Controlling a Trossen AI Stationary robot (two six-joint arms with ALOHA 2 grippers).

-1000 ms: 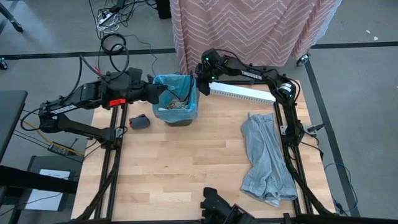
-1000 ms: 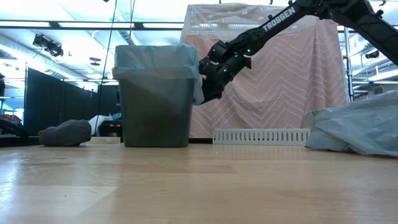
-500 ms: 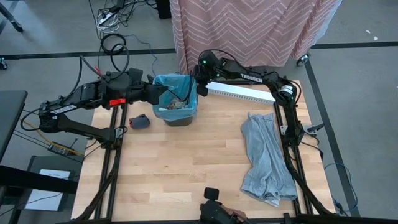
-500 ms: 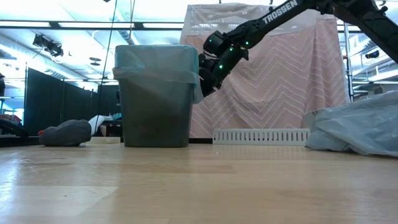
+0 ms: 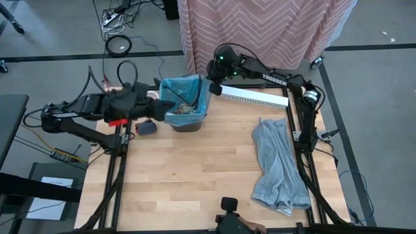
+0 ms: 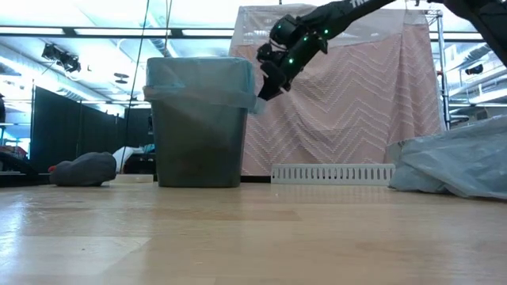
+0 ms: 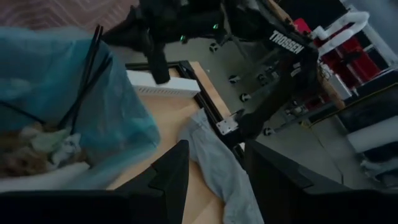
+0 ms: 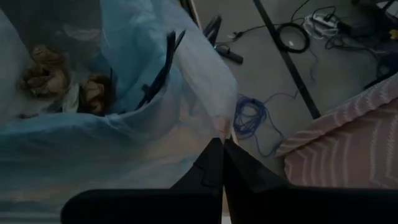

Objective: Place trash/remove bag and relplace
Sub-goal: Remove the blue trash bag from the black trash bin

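Right gripper [image 8: 221, 144] pinched tight on the blue bag [image 8: 205, 93] at the bin's [image 6: 196, 134] rim. Left gripper [image 7: 214, 180] spread open beside it, holding nothing.

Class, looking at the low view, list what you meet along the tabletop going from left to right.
Dark grey lump → trash bin with blue bag → right gripper, pinching the bag's edge → white slotted strip → crumpled grey cloth.

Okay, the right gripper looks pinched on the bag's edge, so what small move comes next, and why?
Probably lift the right gripper a little, straight up. Its fingers are shut on the blue bag at the rim of the bin, and the trash lies inside. The left gripper is open beside the bin, steadying nothing.
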